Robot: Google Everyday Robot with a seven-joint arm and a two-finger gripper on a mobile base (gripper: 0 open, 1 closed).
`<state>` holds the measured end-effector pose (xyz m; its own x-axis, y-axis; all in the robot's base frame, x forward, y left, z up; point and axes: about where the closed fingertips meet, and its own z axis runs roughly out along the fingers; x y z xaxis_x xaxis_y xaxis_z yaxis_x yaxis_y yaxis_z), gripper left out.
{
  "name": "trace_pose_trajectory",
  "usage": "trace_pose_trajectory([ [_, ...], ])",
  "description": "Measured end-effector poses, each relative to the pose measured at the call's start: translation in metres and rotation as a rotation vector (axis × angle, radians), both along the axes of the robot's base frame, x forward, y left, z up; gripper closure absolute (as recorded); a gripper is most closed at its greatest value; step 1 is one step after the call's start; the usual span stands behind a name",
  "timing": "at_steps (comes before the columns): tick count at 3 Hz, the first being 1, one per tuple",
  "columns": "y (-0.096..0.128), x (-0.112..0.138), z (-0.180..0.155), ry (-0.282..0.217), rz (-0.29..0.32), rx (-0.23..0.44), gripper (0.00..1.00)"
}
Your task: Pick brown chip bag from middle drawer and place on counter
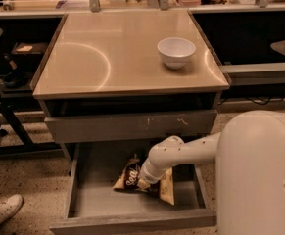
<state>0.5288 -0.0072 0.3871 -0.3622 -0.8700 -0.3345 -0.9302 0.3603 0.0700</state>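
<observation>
The brown chip bag (131,176), dark brown and pale yellow with white lettering, lies on the floor of the open middle drawer (97,200), right of its centre. My gripper (143,183) is down inside the drawer at the end of the white arm, right on top of the bag's middle and covering part of it. The beige-tan counter (107,58) tops the cabinet above the drawer.
A white bowl (176,52) stands on the counter's right part. The upper drawer front with orange scuffs (132,126) overhangs the open drawer's back. My white body (259,175) fills the lower right. A person's shoe (4,209) is on the floor at the left.
</observation>
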Motion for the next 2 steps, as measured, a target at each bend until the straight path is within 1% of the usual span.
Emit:
trace_pose_trajectory([
  [1, 0.001, -0.021, 0.036, -0.001, -0.012, 0.041, 1.0],
  [2, -0.004, -0.044, 0.075, -0.012, -0.033, 0.05, 1.0],
])
